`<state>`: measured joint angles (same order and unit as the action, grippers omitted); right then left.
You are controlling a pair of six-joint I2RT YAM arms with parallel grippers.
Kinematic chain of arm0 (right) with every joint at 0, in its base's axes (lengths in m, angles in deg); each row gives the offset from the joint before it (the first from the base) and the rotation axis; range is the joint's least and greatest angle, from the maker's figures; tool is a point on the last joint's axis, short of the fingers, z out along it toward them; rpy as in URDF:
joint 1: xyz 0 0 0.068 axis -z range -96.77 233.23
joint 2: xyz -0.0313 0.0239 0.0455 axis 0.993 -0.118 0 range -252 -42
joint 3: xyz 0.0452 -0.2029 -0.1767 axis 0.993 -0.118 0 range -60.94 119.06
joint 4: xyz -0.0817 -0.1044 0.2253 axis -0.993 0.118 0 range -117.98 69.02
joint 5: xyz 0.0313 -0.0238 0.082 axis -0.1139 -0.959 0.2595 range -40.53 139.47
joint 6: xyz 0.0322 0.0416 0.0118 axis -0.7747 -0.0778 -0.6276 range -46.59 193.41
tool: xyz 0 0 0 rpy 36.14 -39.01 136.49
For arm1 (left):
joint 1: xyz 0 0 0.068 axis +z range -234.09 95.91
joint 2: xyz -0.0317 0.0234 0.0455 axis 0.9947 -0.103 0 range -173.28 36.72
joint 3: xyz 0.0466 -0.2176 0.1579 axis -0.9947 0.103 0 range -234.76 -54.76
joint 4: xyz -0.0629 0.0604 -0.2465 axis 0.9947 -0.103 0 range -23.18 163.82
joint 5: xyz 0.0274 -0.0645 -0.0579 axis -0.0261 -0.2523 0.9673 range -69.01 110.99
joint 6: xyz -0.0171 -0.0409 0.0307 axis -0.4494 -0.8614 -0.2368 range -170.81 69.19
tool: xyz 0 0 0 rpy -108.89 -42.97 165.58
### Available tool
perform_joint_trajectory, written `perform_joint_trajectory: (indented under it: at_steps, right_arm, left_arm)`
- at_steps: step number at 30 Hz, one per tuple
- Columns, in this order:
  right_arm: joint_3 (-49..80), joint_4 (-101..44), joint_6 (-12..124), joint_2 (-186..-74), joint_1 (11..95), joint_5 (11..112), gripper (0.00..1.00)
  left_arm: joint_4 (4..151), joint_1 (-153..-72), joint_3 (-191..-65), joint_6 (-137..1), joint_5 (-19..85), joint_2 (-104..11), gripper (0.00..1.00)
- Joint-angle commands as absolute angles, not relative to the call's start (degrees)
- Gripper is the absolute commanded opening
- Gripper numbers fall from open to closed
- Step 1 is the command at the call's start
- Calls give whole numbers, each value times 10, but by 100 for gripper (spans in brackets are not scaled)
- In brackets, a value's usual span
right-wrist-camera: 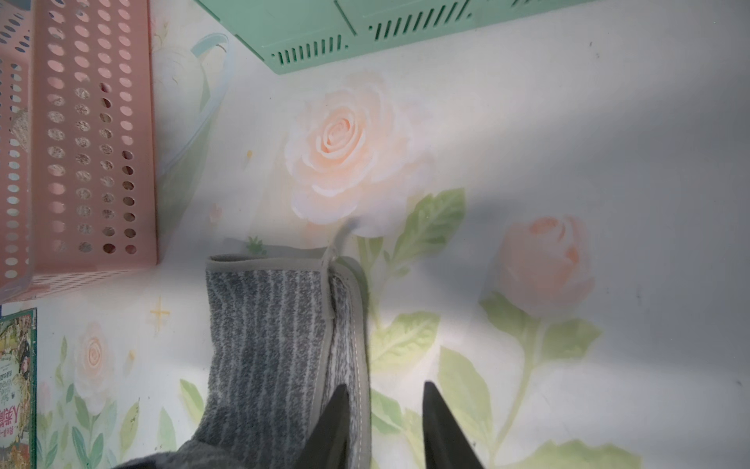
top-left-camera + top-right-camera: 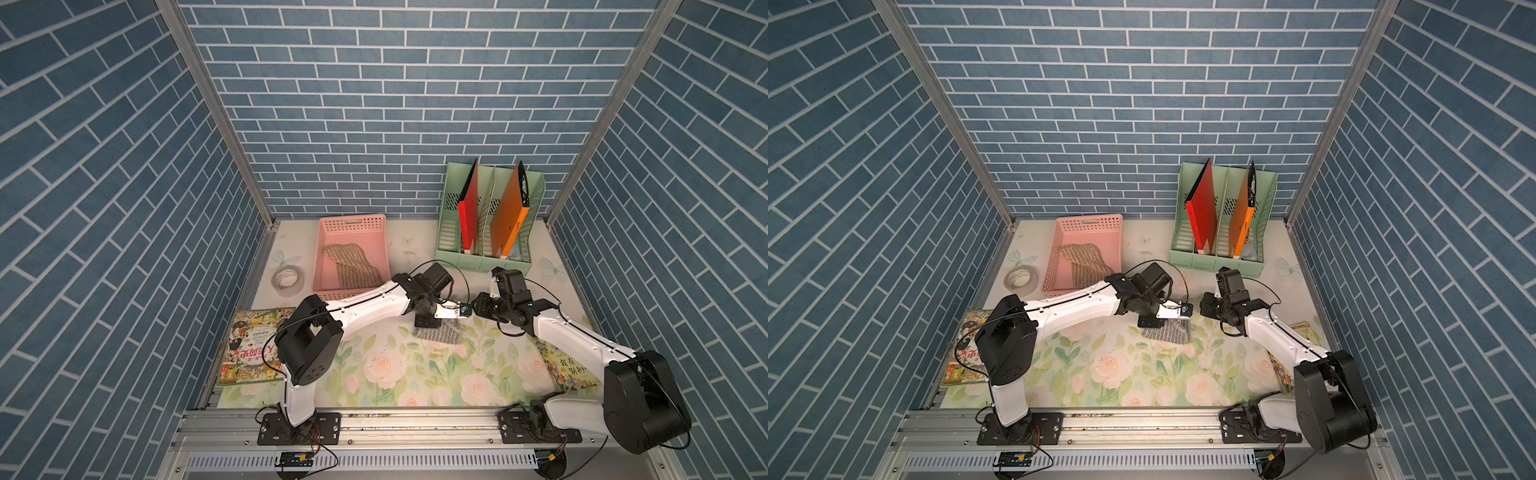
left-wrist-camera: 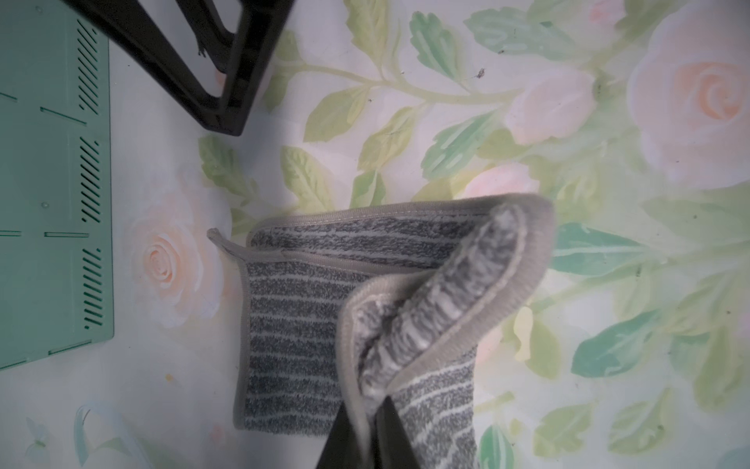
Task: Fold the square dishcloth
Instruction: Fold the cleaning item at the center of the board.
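Where other things stand: a pink basket (image 2: 353,222) sits toward the far left of the floral table cover (image 2: 395,374), with a brown striped cloth (image 2: 353,262) lying inside it; a tape roll (image 2: 286,279) lies just beside the basket on the robot's left.
Far right: a green file organiser (image 2: 449,245) holds a red folder (image 2: 469,212) and an orange folder (image 2: 509,220), both on edge and leaning.
Near edges: a picture book (image 2: 253,353) lies flat at the left; a second book (image 2: 571,370) lies at the right, partly under the right arm (image 2: 582,340).
Obstruction: in both top views the end of the left arm covers the far edge of the dishcloth (image 2: 440,334); the left arm (image 2: 365,305) crosses the basket's near corner.
Cloth position: mid-table, nearer the robot than the basket and the organiser.
Cloth appearance: grey with pale stripes, a plain hem and a small loop at one corner; its lower layers lie flat and offset, while one hemmed edge rises in a curl.
Grip, left: the left gripper (image 3: 367,436) is clenched on the raised hem.
Grip, right: the right gripper (image 1: 389,430) has its fingers parted and grasps nothing; one finger hangs over the cloth's hemmed edge, the other over bare table cover.
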<state>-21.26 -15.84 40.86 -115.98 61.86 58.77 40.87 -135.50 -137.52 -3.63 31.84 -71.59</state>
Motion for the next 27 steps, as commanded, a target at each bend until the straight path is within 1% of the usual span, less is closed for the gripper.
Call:
perform_joint_trajectory:
  at_steps: [1,7,10,12,18,23,27]
  right_arm:
    - [-219,-144,414,-1135,619,585,32]
    - [-241,-141,403,-1099,619,586,33]
    - [-252,-136,397,-1078,617,588,33]
    - [-259,-131,391,-1058,615,597,33]
    - [-293,-125,363,-985,595,626,33]
    - [-331,-180,316,-960,557,655,32]
    - [-353,-259,289,-1001,534,685,32]
  left_arm:
    - [405,-1342,-1395,-28,331,-731,15]
    - [424,-1333,-1405,-27,332,-756,16]
    - [440,-1327,-1404,-29,328,-769,18]
    - [457,-1326,-1398,-30,326,-777,24]
    - [536,-1311,-1391,-50,304,-800,26]
    - [572,-1311,-1369,-56,302,-795,32]
    - [579,-1311,-1359,-63,293,-795,40]
